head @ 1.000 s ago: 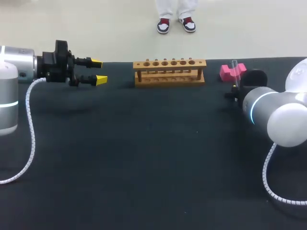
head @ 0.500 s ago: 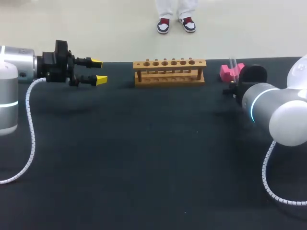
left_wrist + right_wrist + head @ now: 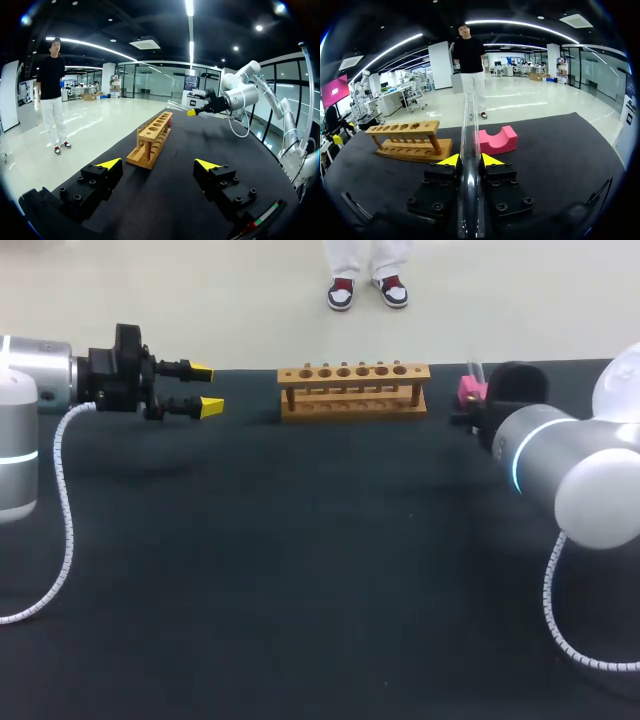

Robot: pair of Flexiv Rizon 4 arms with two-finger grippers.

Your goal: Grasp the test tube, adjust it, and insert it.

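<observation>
Clasping the test tube near the wooden rack, the right gripper faces the table's far edge, with the unclenched left gripper beyond the rack.

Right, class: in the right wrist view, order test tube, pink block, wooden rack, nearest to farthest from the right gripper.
1. test tube: held in the right gripper.
2. pink block: just ahead.
3. wooden rack: farther, beside the block.

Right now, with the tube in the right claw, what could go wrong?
The tube sticks far out past the right claw, so its free end could strike the rack or the pink block while it swings. It looks smooth and is pinched only along a short stretch, so it may slip or tilt. The rack's holes look narrow; a small misalignment could jam it on the wood.
</observation>
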